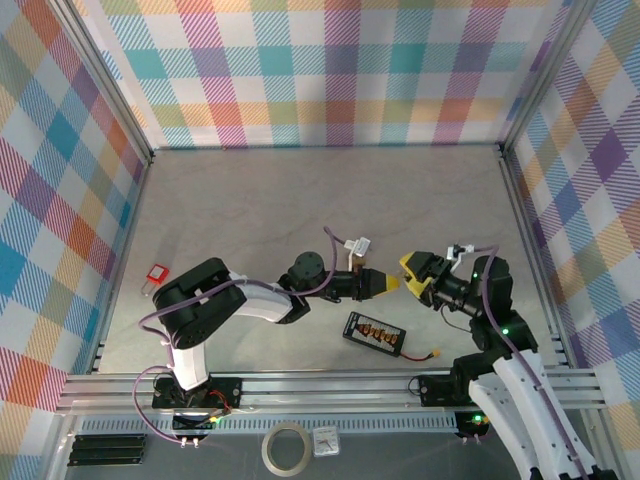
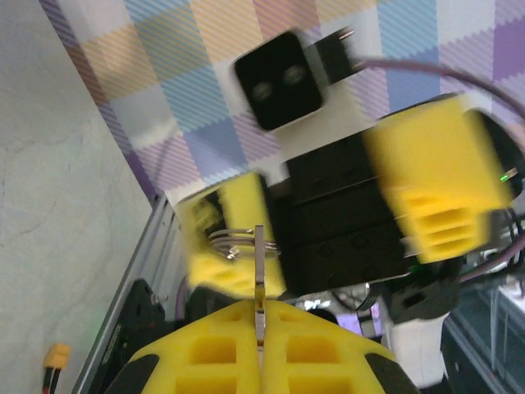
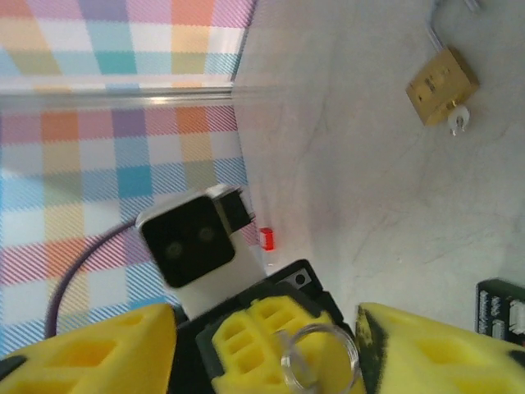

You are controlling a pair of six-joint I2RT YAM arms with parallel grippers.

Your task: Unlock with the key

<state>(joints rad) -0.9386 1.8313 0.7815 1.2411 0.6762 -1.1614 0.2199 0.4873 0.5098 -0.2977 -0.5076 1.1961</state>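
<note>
The key (image 2: 260,283) is a thin silvery blade standing edge-on, with my left gripper (image 2: 261,318) shut on it. Its wire ring (image 2: 239,241) hangs at the far end and appears as a loop (image 3: 320,366) in the right wrist view. My right gripper (image 3: 267,355) faces the left one, its yellow fingers (image 3: 90,355) spread wide on either side of the ring and open. From above, the left gripper (image 1: 383,284) and the right gripper (image 1: 412,273) meet tip to tip mid-table. A brass padlock (image 3: 441,85) lies on the table beyond them.
A red padlock (image 1: 155,274) sits near the left wall and shows again as a small red block (image 3: 266,239). A black connector board (image 1: 375,331) with an orange-tipped lead lies near the front edge. A tape roll (image 1: 285,448) rests below the rail.
</note>
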